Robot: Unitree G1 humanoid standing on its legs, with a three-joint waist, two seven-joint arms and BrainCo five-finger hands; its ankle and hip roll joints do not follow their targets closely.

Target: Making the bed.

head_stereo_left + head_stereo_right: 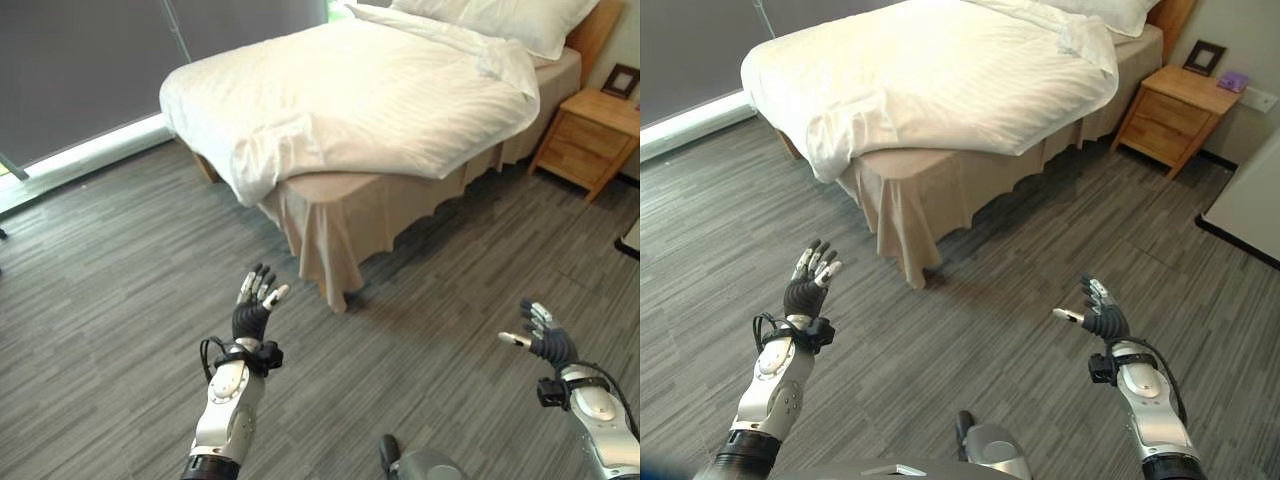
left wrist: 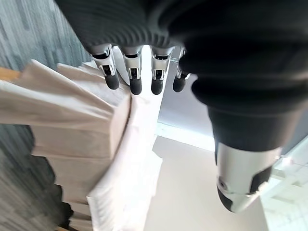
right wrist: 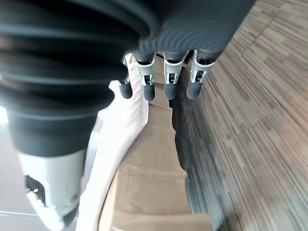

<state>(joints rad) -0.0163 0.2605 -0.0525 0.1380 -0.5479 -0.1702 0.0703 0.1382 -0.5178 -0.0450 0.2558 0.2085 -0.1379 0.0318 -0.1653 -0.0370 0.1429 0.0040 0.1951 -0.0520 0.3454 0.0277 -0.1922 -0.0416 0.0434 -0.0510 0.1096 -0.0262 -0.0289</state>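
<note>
- White duvet [image 1: 350, 100] covers the bed [image 1: 330, 215], which stands ahead of both hands, well apart from the fingers; one corner of the duvet hangs over the bed's near corner, above the beige bed skirt [image 1: 340, 225].
- Left hand [image 1: 252, 312] is raised over the grey wood-pattern floor [image 1: 110, 330], palm turned inward, fingers [image 2: 136, 79] straight and spread wide; it holds nothing.
- Right hand [image 1: 1102, 316] is raised over the floor at about the same level, fingers [image 3: 171, 82] straight and relaxed, thumb set apart; it holds nothing.
- Bed's near corner lies ahead of the gap between the two hands, closer to the left fingers than to the right ones.
- Pillows [image 1: 510, 20] lie at the far end of the bed, beyond the right fingers, against a wooden headboard [image 1: 595, 35].
- Wooden nightstand [image 1: 1175, 110] stands just beside the bed's far end, ahead of the right hand; a small picture frame [image 1: 1205, 57] and a purple object [image 1: 1234, 81] rest on it.
- Grey curtain [image 1: 90, 70] hangs beyond the left fingers, on the far side of the bed.
</note>
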